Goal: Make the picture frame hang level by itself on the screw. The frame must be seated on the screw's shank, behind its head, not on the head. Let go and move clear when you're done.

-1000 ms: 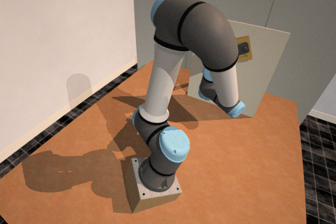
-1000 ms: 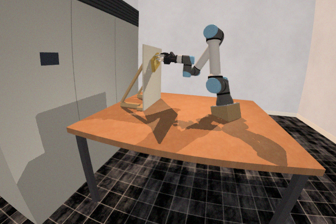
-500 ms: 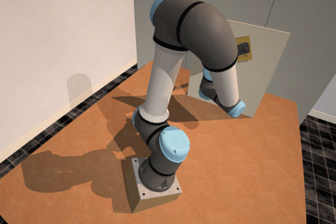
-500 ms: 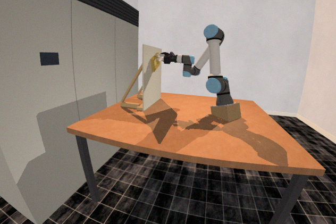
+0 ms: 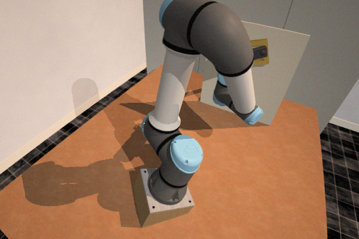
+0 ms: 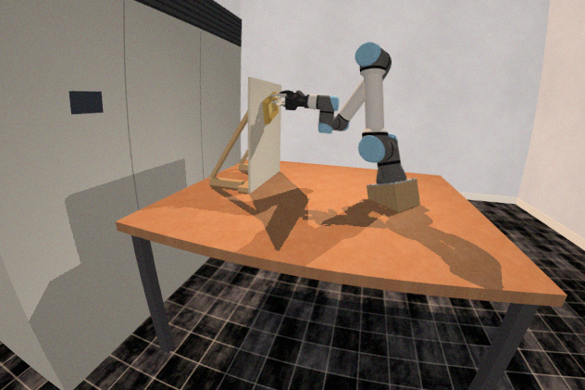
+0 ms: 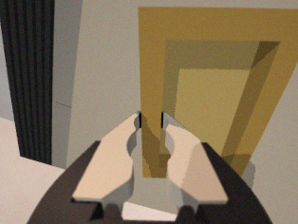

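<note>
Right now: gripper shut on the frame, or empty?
Shut on the picture frame. In the wrist view the gripper's fingers pinch one side rail of the frame against the board.

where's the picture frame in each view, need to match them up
Top: the frame shows upper right, a yellow sliver on the board, mostly hidden behind the arm's elbow.
Exterior: the frame sits left of centre, high on the board, at the tip of the pincer.
Wrist: the frame fills the upper right, its left rail between the fingers.
Shared landmark: the pale board.
</note>
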### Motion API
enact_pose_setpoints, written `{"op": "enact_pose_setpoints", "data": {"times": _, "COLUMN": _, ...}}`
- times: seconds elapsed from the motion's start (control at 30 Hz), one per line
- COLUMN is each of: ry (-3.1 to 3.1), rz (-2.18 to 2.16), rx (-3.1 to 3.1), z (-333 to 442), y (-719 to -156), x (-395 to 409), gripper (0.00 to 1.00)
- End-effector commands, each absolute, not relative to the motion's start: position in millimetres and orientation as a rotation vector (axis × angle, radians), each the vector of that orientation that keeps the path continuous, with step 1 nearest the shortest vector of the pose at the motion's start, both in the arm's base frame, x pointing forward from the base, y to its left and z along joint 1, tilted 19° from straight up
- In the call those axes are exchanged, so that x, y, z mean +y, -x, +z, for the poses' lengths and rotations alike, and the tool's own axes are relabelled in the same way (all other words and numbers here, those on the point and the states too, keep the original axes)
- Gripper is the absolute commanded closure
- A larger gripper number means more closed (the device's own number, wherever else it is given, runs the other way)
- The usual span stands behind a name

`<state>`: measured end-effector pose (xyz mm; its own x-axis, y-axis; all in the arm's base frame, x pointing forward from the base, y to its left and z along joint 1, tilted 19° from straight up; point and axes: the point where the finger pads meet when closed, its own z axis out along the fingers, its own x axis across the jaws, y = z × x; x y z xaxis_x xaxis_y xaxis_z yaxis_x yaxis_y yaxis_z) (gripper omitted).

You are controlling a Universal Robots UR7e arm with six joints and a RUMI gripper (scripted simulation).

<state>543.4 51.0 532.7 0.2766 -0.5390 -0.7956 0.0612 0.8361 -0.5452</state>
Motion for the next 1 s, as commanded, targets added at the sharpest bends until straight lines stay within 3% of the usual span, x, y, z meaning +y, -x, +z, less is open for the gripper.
{"op": "enact_pose_setpoints", "data": {"times": 0.0, "ry": 0.443, "rz": -0.409, "rx": 1.230, "z": 537.7, "y": -542.1, "x": 50.4, "gripper": 1.00}}
{"op": "enact_pose_setpoints", "data": {"times": 0.97, "ry": 0.351, "rz": -0.295, "rx": 1.250, "z": 544.1, "y": -541.0, "x": 43.5, "gripper": 1.00}}
